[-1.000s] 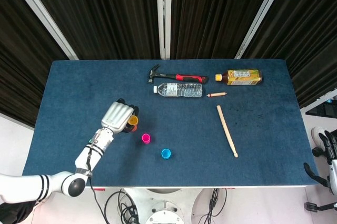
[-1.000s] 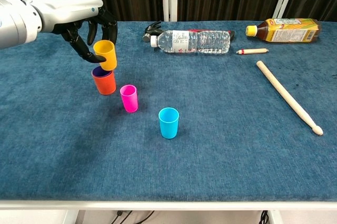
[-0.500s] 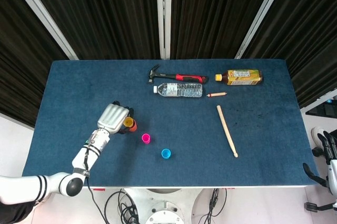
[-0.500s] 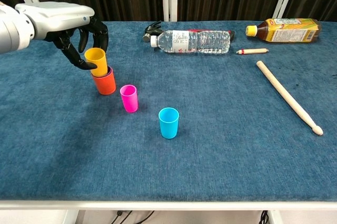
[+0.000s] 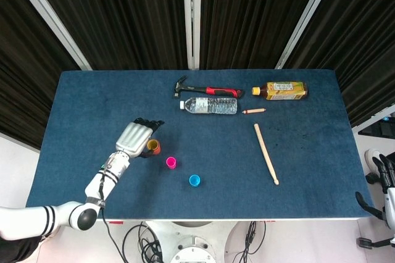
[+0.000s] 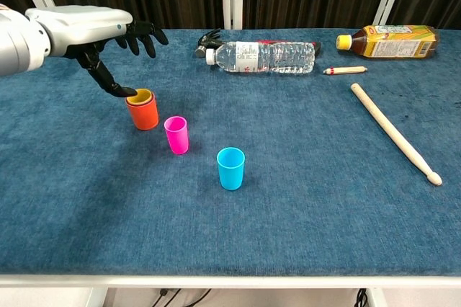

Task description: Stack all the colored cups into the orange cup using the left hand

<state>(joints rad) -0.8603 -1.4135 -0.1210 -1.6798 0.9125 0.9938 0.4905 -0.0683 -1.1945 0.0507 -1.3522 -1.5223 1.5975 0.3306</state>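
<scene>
chest view shows left hand (image 6: 86, 22) fingers spread, yellow cup (image 6: 140, 96) nested in orange cup (image 6: 143, 114).

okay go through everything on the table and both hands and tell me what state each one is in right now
orange cup: upright, yellow cup nested inside
yellow cup: seated in the orange cup, only the rim showing
pink cup: upright, standing alone
blue cup: upright, standing alone
left hand: fingers spread, holding nothing, one fingertip at the yellow rim
water bottle: lying on its side
tea bottle: lying on its side, capped
hammer: lying flat
drumstick: lying flat
right hand: open, beside the table's right edge
</scene>
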